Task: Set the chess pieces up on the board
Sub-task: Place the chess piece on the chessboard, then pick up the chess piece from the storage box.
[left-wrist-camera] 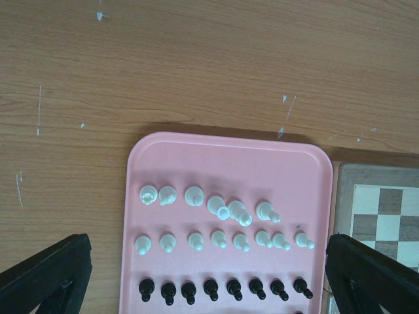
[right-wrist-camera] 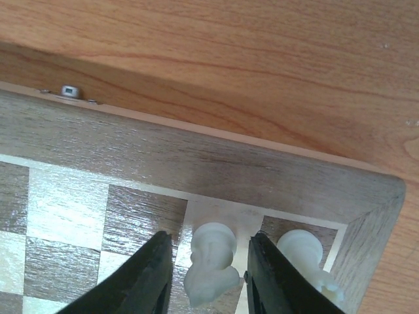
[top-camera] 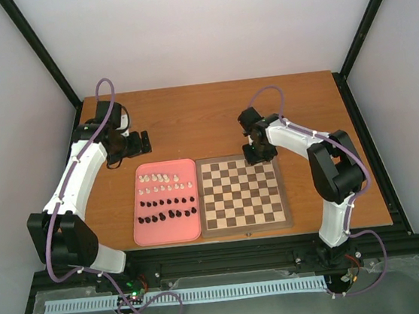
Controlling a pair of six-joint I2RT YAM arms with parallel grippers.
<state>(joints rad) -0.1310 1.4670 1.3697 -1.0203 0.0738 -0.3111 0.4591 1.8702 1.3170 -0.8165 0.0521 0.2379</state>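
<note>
You were barely into the job at this point. The square wooden chessboard with brown and cream checks (top-camera: 237, 199) lay on the brown wooden table (top-camera: 190, 121), right beside the plain pink rounded tray (top-camera: 170, 233), and only its far right corner had anything on it. Your right gripper (right-wrist-camera: 209, 239) was low over that corner. Its two dark fingers stood on either side of a small white piece (right-wrist-camera: 211, 258) upright on the square next to the corner one. A sliver of board showed between the left finger and the piece, so the jaws looked narrowly apart, with no real clamp on it. A second white piece (right-wrist-camera: 301, 252) stood in the corner square itself, just beside the right finger. I count those two as placed, provided the first was squarely seated, which the wrist view cut off too low to confirm. Every other square in the overhead view was bare. The remaining white chess pieces (left-wrist-camera: 219, 222) were on the tray in two rows. The farther row was short and several in it stood close to each other, so they would need more careful picks. Nearer you sat the black chess pieces (top-camera: 168, 209), also in two rows and untouched. Your left gripper (top-camera: 141, 143) hung over bare table beyond the tray's far edge with its fingers spread wide and nothing between them. By my reckoning, nearly the whole white set and all of the black set were left to place.
</note>
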